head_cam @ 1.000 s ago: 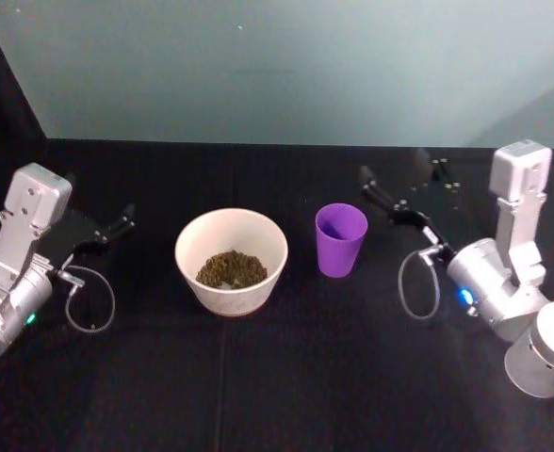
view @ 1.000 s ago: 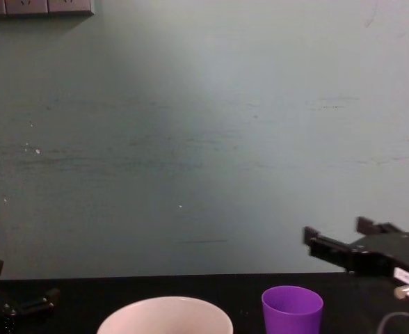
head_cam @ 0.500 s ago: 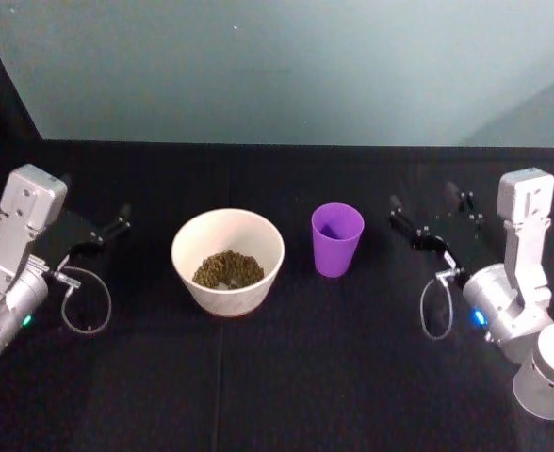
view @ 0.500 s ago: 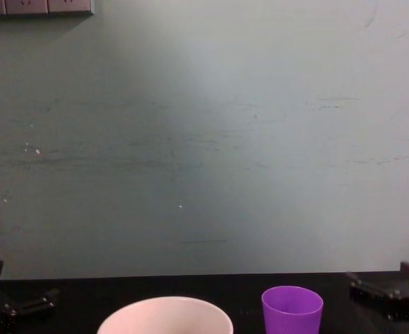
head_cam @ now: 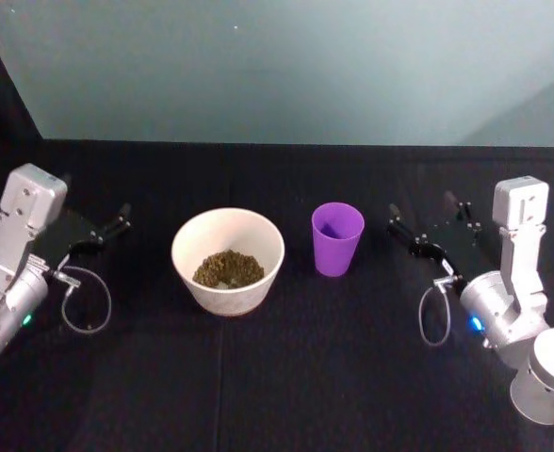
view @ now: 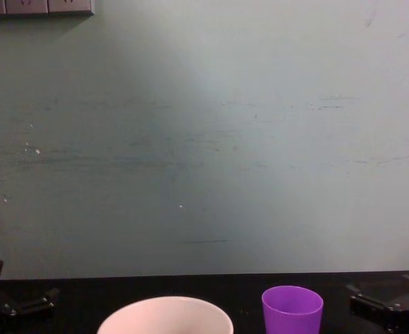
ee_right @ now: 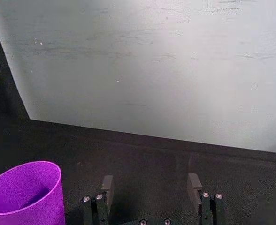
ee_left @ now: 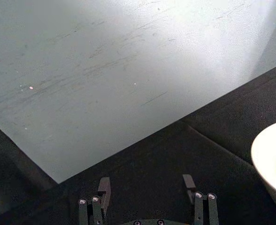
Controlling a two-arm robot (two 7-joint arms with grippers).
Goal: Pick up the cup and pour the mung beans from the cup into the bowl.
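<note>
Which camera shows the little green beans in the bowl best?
The head view: it looks down into the bowl at the bean pile. The left wrist view catches a few beans at its edge; the chest view shows just the bowl's rim.

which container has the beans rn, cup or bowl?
The bowl: a brown-green heap of beans lies in its bottom. The purple cup stands upright beside it, toward the open right pincer, with no beans visible inside.
</note>
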